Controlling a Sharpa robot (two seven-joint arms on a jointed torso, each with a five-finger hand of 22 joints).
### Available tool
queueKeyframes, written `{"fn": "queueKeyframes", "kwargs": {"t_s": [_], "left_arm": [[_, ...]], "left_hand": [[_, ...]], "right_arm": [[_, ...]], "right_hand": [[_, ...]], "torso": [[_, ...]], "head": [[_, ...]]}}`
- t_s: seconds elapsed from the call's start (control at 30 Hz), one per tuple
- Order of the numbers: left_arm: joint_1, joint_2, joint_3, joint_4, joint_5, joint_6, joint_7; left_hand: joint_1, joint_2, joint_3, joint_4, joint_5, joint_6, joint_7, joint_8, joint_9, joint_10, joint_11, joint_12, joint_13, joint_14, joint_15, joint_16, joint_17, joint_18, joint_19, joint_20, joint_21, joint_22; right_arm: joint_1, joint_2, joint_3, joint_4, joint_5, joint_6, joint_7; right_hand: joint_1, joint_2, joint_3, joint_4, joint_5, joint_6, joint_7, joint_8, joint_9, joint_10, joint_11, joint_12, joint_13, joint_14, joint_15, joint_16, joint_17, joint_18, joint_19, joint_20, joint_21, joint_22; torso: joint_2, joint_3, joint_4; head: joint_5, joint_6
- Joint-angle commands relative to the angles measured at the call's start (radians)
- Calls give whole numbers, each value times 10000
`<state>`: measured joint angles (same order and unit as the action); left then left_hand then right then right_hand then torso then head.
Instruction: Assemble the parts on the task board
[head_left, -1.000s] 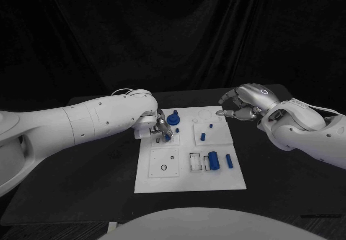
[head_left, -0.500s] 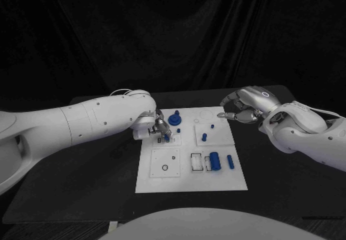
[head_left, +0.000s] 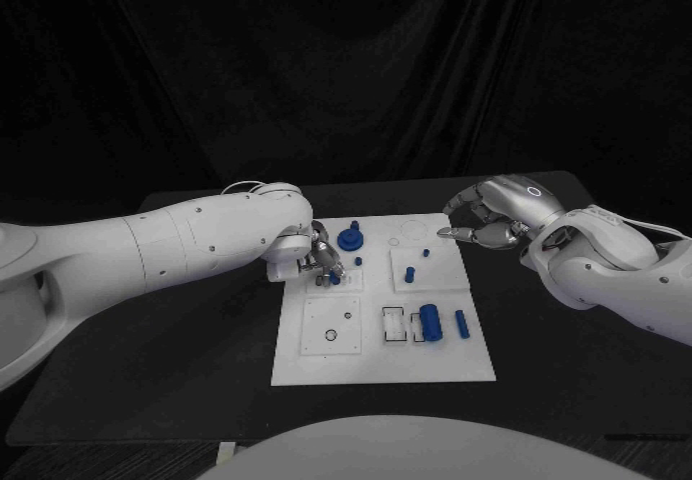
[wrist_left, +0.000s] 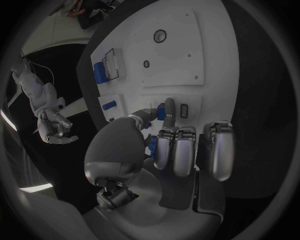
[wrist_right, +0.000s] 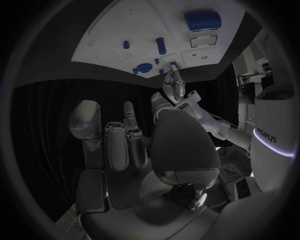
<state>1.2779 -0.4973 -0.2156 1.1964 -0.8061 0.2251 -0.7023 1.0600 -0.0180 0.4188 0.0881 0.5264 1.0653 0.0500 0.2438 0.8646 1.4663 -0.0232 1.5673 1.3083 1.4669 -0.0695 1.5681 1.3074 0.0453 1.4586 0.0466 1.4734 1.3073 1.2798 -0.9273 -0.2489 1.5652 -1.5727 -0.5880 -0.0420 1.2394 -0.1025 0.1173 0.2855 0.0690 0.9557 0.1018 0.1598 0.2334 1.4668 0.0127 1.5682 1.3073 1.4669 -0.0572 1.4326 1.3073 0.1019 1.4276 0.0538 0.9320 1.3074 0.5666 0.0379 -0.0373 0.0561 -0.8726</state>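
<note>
Evidently mid-insertion, the left hand (head_left: 313, 262) pinches a small blue part (head_left: 335, 279) over the task board (head_left: 433, 368), needing a straight press down; the right hand (head_left: 488, 222) hovers curled, empty.

One readable text: dark lettering on my white body panel, right wrist view, looks like "sharpa", exact letters uncertain. No readable labels, numbers or markings on task board (head_left: 382, 340), parts, my arms or my hands.
</note>
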Motion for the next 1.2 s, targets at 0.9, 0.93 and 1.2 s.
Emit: {"fn": "queueKeyframes", "kwargs": {"t_s": [0.9,0.93,1.2], "left_arm": [[-176,24,7,-104,22,-23,-44],[-181,25,7,-116,22,-21,-51],[-209,30,7,-138,22,17,-91]], "left_hand": [[-1122,217,-534,306,-3787,-31,125,-982,-552,1045,161,34,2625,1039,165,27,2634,-31,-159,131,-313,1668],[-1140,224,-623,362,-3837,-23,131,-1016,-579,1045,169,34,2625,1039,170,27,2634,-29,-160,137,-318,1669],[-1328,262,-1292,777,-4352,65,151,-1153,-659,1045,200,34,2625,1039,203,27,2634,-29,-144,176,-333,1695]], "right_arm": [[-73,9,8,-48,-61,67,-173],[-74,13,8,-51,-61,69,-171],[-99,34,8,-64,-61,93,-162]], "right_hand": [[-14,114,5,4,39,67,7,10,-15,1040,91,26,2634,709,83,-23,1111,37,10,28,-75,1219],[-14,114,5,4,39,67,7,10,-15,1040,91,26,2634,709,83,-23,1111,37,10,28,-75,1219],[-4,116,3,-9,45,67,15,-2,-20,1040,99,26,2634,707,89,-30,1103,37,10,33,-79,1218]], "torso": [[-7,-2,-6],[-7,-3,-12],[6,-1,-1]], "head": [[-10,0],[2,0],[-4,0]]}}
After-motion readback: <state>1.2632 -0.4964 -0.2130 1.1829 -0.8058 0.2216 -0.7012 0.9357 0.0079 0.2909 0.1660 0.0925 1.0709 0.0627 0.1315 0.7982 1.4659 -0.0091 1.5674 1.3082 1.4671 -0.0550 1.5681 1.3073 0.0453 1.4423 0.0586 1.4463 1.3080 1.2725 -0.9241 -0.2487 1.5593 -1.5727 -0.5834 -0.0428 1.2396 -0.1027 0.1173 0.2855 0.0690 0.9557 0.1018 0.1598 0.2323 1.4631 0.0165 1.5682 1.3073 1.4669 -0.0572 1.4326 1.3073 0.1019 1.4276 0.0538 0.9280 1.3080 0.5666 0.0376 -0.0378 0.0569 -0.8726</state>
